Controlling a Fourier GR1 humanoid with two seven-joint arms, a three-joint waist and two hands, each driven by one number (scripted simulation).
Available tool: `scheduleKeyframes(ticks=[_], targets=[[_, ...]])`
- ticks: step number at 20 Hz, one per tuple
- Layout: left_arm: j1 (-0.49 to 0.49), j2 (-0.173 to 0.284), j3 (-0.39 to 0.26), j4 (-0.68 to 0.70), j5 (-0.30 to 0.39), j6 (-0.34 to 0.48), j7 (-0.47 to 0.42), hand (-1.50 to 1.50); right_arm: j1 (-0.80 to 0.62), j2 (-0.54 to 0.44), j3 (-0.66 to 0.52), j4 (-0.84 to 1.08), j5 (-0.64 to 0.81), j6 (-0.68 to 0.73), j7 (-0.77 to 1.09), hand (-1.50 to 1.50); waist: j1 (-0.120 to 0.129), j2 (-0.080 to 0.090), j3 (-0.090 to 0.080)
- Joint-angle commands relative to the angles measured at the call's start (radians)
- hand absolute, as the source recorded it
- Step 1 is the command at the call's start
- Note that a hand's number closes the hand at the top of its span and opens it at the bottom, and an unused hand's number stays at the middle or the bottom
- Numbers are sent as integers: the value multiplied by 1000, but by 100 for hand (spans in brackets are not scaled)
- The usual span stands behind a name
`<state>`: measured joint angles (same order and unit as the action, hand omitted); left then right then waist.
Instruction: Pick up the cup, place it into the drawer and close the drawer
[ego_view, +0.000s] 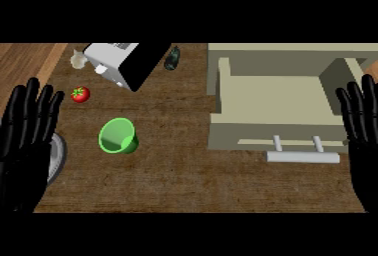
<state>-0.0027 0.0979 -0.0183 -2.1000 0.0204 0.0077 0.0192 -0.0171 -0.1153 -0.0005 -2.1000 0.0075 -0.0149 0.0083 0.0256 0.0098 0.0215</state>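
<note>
Both hands, left hand (28, 145) and right hand (360, 131), rest at the edges with fingers straight, holding nothing. The green cup (118, 136) stands on the worktop (184, 180), well apart from the open drawer (272, 97). Risk: the light cup may tip during the grasp, or strike the drawer's front wall or handle (303, 156) in transfer.

No legible text, seemingly.
</note>
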Motion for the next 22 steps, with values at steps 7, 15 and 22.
scheduleKeyframes(ticks=[7,15,22], targets=[[39,-21,-77,63,280,-183,49,-150,-19,-28,21,25,42,22,42,-150,-23,-7,-24],[45,46,42,226,392,-312,13,-150,4,-69,-56,57,-19,99,8,-150,-27,-10,-22],[-9,54,120,457,302,-335,-118,-150,-59,-38,-54,143,-8,95,-14,-150,-26,-8,-22]])
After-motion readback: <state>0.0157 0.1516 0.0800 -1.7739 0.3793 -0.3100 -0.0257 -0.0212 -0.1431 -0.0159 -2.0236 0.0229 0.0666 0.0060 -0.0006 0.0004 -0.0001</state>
